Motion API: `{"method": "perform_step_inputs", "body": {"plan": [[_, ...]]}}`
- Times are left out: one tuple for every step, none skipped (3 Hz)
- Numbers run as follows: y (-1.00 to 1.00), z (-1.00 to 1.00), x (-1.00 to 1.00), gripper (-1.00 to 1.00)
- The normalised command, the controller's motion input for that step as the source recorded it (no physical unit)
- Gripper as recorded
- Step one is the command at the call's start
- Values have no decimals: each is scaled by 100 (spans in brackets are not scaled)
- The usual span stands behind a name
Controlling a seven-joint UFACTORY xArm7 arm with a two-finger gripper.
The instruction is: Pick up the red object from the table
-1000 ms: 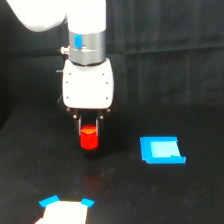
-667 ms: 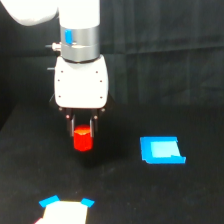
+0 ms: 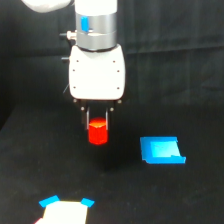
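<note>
The red object (image 3: pixel 98 132) is a small bright red-orange stubby block held between the fingers of my gripper (image 3: pixel 97 126), which is shut on it. It hangs a little above the black table (image 3: pixel 45 170), near the middle of the exterior view. The white gripper body and the silver wrist stand straight above it. The upper part of the block is visible between the dark fingers.
A flat blue square piece (image 3: pixel 161 150) lies on the table toward the exterior view's right. At the bottom edge sits a white piece with blue corners (image 3: pixel 65 209). A black backdrop closes the far side.
The arm has risen and shifted toward the exterior view's right, carrying the red object up off the table. The blue piece and the white piece have stayed put.
</note>
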Motion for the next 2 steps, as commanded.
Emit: {"method": "perform_step_inputs", "body": {"plan": [[-6,100,68,-100],[-28,100,83,-100]]}}
